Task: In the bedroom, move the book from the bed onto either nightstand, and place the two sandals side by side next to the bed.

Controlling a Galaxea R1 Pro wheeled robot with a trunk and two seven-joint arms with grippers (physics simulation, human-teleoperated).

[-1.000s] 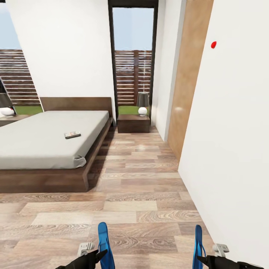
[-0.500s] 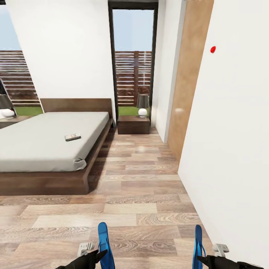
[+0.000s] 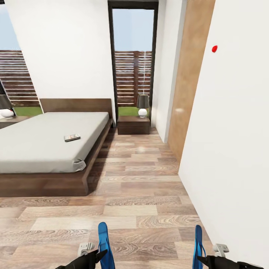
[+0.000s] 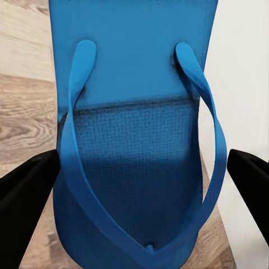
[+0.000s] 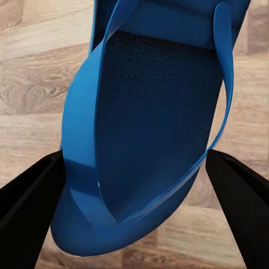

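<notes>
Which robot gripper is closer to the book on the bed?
Left. The left gripper is low on the bed's side, below the book; the right gripper is by the wall, farther across.

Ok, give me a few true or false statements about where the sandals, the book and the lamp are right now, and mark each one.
1. The book lies on the bed. True.
2. Both sandals lie flat on the floor beside the bed. False: the left gripper holds one sandal and the right gripper holds the other sandal, both raised above the floor.
3. A lamp stands on the nightstand by the window. True.
4. The book is already on that nightstand. False: it is on the mattress.
5. The sandals are red. False: they are blue.
</notes>
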